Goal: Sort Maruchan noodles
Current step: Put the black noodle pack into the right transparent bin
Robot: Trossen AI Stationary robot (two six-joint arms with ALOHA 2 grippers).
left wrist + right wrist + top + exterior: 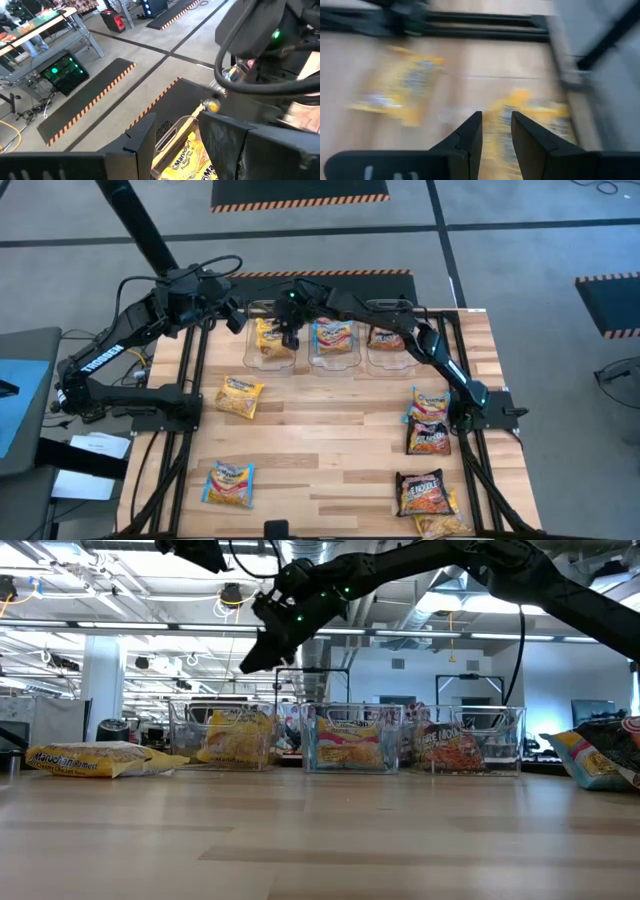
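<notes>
Fingers parted and empty on the right gripper (290, 340), which hangs above the left of three clear bins (270, 360) in the upper middle of the high view; nothing sits between them in its wrist picture. The left gripper (235, 320), just left of that bin, shows a gap between its fingers too, holding nothing.

Count the packets: one yellow packet (270, 337) lies in the left bin, a light blue and pink packet (333, 337) in the middle one, an orange-red packet (385, 338) in the right one.

Loose on the table (330, 450): one yellow at centre left (239, 396), one blue at lower left (229, 483), and a cluster down the right edge, two dark ones (428, 438) among them; the rest overlap too much to count.
</notes>
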